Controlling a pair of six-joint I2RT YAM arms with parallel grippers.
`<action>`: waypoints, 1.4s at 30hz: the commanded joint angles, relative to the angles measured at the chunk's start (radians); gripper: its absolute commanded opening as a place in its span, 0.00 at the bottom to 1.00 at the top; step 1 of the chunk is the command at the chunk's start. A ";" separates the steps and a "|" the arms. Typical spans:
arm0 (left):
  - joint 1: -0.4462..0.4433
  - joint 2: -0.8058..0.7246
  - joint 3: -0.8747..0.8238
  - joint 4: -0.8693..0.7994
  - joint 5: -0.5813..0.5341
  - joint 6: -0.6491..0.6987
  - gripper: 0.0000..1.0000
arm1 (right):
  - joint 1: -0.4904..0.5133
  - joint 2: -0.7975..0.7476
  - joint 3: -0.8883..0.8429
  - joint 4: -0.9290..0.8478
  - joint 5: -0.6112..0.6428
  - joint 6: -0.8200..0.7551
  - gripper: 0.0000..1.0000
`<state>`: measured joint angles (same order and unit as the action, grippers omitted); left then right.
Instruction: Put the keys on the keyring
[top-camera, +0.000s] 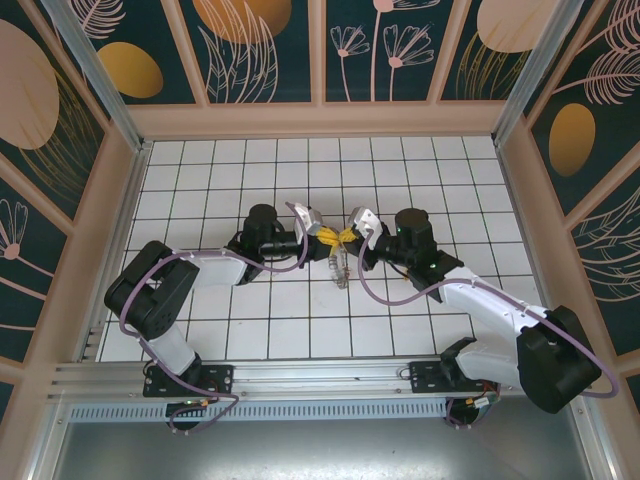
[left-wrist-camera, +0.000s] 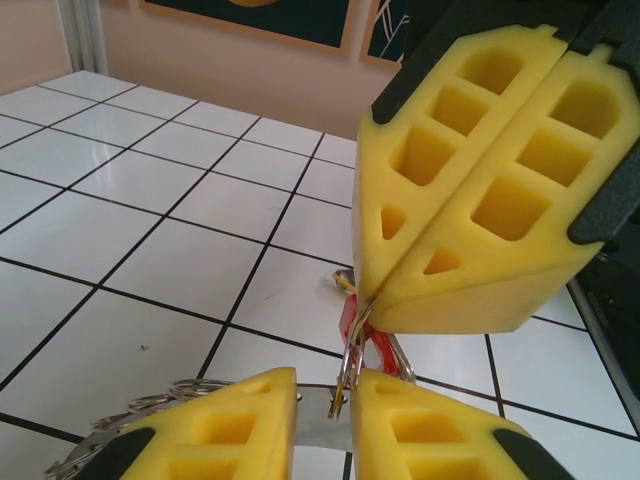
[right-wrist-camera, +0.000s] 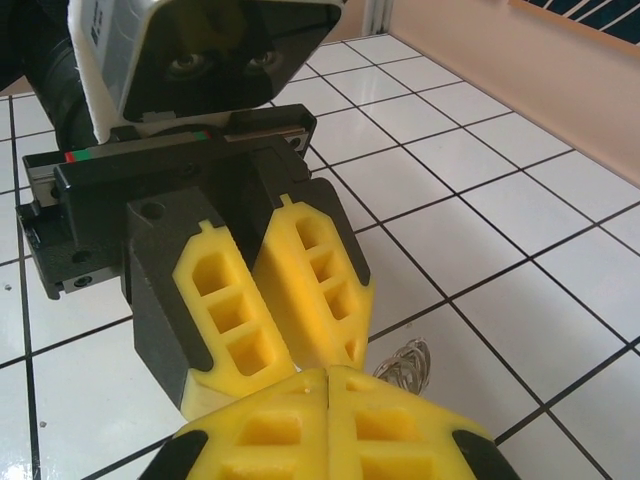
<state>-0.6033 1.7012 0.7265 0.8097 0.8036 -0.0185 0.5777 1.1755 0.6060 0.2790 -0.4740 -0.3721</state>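
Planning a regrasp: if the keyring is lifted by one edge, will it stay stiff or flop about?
The keyring has a flat body that looks rigid, so it likely keeps its shape. Its fringe of small metal loops probably dangles and swings. Being thin metal, it may slip between foam jaws or slide on the glossy tiles.

No legible text, brand, number or sign is present. A white label on the side of a wrist camera housing carries fine print, too small to read.

Glossy tiles; metal keyring and keys
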 joint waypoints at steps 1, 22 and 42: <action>-0.003 0.001 0.030 -0.015 0.018 0.028 0.21 | 0.011 0.007 0.050 0.014 -0.060 -0.027 0.00; -0.003 -0.018 0.053 -0.037 0.018 0.054 0.00 | 0.010 0.074 0.092 -0.126 -0.036 -0.044 0.06; -0.004 -0.021 0.049 -0.038 0.002 0.054 0.00 | 0.001 0.081 0.096 -0.183 -0.004 -0.067 0.08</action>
<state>-0.6044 1.7008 0.7475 0.7288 0.8028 0.0189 0.5777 1.2430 0.6853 0.1726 -0.4873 -0.4149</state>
